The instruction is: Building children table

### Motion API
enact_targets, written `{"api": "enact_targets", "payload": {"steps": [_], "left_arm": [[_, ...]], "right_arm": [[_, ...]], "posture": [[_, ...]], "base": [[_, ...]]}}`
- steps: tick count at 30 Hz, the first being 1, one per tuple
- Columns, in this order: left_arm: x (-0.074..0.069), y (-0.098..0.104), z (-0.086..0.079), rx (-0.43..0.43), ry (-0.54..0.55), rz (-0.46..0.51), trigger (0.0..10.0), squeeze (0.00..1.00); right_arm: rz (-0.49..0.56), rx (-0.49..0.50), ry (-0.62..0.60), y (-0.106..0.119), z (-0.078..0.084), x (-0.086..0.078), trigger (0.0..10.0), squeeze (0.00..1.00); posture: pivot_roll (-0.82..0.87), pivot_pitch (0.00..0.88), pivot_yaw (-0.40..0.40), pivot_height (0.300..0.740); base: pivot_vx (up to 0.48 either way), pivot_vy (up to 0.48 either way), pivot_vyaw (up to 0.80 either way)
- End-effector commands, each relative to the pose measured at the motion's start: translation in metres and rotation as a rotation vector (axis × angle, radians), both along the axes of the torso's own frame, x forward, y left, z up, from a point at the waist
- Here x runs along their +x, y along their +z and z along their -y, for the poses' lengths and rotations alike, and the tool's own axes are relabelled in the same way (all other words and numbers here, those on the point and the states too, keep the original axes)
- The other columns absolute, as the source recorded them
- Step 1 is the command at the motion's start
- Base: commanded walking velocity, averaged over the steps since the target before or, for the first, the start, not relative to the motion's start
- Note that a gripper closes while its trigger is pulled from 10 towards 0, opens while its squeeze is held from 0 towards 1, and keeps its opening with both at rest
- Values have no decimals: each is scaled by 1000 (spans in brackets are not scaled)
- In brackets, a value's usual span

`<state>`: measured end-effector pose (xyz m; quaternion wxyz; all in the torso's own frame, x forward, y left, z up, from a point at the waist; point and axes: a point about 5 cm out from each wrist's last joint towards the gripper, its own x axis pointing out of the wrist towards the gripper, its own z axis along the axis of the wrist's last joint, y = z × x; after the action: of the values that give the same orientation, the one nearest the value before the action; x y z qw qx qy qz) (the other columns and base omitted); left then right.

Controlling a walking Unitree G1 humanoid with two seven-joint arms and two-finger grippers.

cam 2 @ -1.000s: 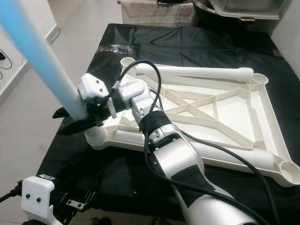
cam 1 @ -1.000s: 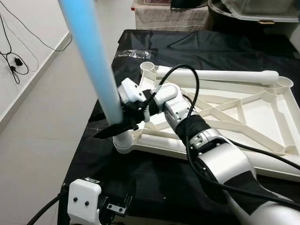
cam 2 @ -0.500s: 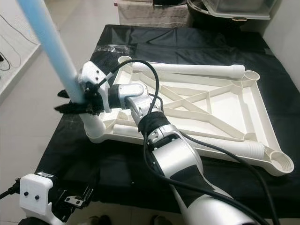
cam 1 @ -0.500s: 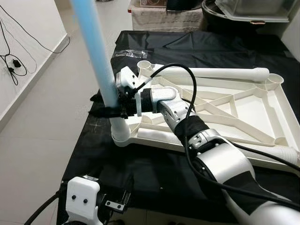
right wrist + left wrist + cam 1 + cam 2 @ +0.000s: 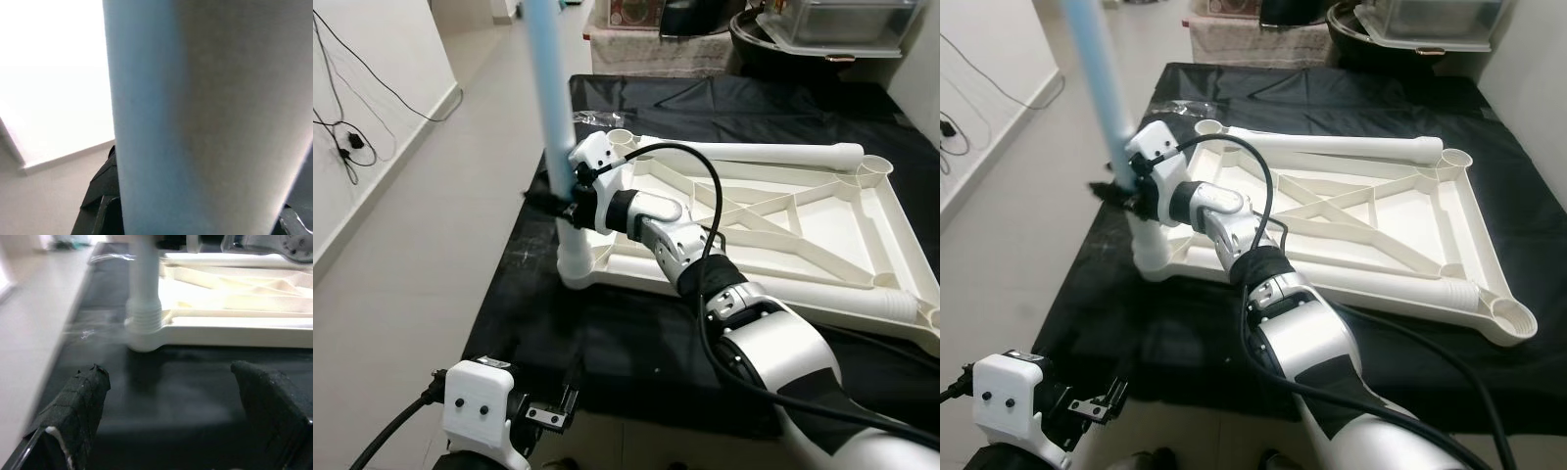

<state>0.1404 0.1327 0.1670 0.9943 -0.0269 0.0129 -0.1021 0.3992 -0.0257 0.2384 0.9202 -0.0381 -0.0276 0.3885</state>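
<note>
Tabletop: white tabletop (image 5: 773,230) lies upside down on the black cloth (image 5: 636,338), ribs up, a round socket at each corner; its near-left corner sits close to the cloth's left edge, with bare floor (image 5: 421,225) beyond.
Loose leg: white leg (image 5: 754,153) lies flat along the far rim, long axis running left to right.
Blue leg: blue leg (image 5: 551,93) stands nearly upright, its ribbed lower end sitting in the corner socket (image 5: 576,259); long axis points straight up out of the socket.
Right gripper: right gripper (image 5: 566,196) pinches the blue leg just above the socket, from the tabletop side; its arm reaches across the frame.
Left gripper: left gripper (image 5: 173,416) hangs low at the near edge of the cloth, fingers spread and holding nothing, looking straight at the socket.
Coming move, as I judge it: press or twist the leg down along its own axis; any lean toward the floor side could unseat it.
Room: open floor to the left, tabletop ribs to the right.
</note>
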Motion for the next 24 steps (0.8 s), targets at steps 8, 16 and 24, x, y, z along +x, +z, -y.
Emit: {"api": "enact_targets", "payload": {"steps": [8,16,24], "left_arm": [[2,-7,-4,3,12,-32,10000,0],[6,-7,-5,12,11,-19,10000,0],[8,-8,-6,21,8,-11,10000,0]], "right_arm": [[-257,53,-615,-60,35,4,10000,0],[-110,97,-983,-47,45,-1,10000,0],[-86,42,-1266,-48,39,-10,10000,0]], "posture": [[97,222,-24,740],[103,195,-25,740],[103,176,-24,740]], "base": [[0,0,0],[0,0,0],[0,0,0]]}}
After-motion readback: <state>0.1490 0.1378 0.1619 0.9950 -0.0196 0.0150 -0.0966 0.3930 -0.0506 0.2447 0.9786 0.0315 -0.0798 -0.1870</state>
